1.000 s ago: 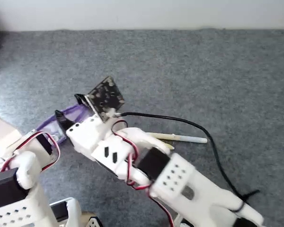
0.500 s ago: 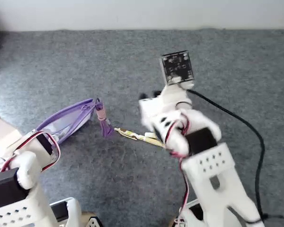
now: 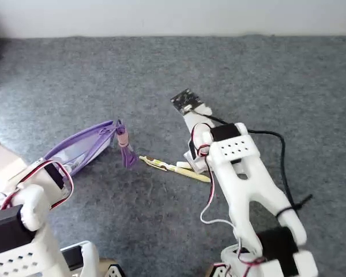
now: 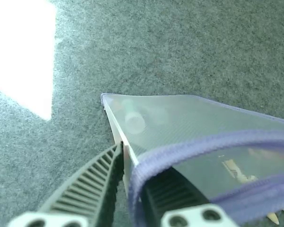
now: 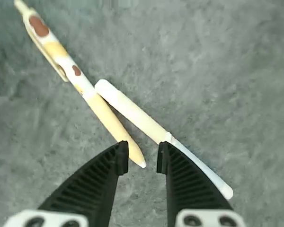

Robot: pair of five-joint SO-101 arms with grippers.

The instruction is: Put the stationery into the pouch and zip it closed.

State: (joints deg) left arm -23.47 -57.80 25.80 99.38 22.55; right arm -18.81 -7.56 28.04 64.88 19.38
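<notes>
The translucent purple-trimmed pouch (image 3: 81, 147) lies at the left, and its zip pull tassel (image 3: 126, 149) points toward the middle. My left gripper (image 4: 131, 163) is shut on the pouch's (image 4: 189, 127) purple rim near one corner. A yellow pen (image 3: 170, 168) with brown spots lies just right of the tassel, running under my right arm (image 3: 233, 156). In the right wrist view the yellow pen (image 5: 66, 66) and a white pen (image 5: 137, 116) lie side by side. My right gripper (image 5: 142, 152) hangs open just above them, with the yellow pen's tip between its fingers.
Grey carpet (image 3: 277, 75) covers the table up to a pale wall strip at the far edge. A black cable (image 3: 277, 151) loops off my right arm. A white piece at the left edge is my left arm's camera mount.
My right arm has swung away from the pouch to the right and come down over the pens. The pouch's tassel and the yellow pen are now uncovered. The left arm has not moved.
</notes>
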